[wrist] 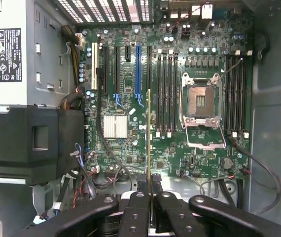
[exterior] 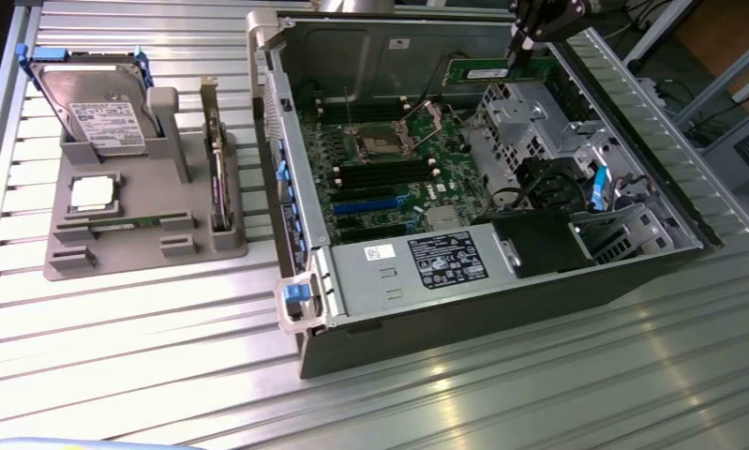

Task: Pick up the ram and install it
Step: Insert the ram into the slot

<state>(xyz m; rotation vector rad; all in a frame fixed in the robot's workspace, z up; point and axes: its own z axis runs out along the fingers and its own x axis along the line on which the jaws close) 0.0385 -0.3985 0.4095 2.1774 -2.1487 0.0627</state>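
Looking like a robotics lab or hardware workshop to me: a robot tool (exterior: 522,58) is hanging over an opened computer case (exterior: 474,314), and spare parts are sitting in a grey holder (exterior: 99,267) on a ribbed metal worktop (exterior: 161,375).

The arm (exterior: 552,14) is cut off by the exterior view's upper edge, so only its lower end appears. In the wrist view the claw (wrist: 150,183) runs off the picture's edge. The ram (wrist: 149,138) it pinches is seen edge-on as a thin line, its chips and sticker hidden. The print on the power supply label (exterior: 447,260) is too small to read. The hard drive (exterior: 93,103) has its lower end hidden inside the grey holder (exterior: 137,244).
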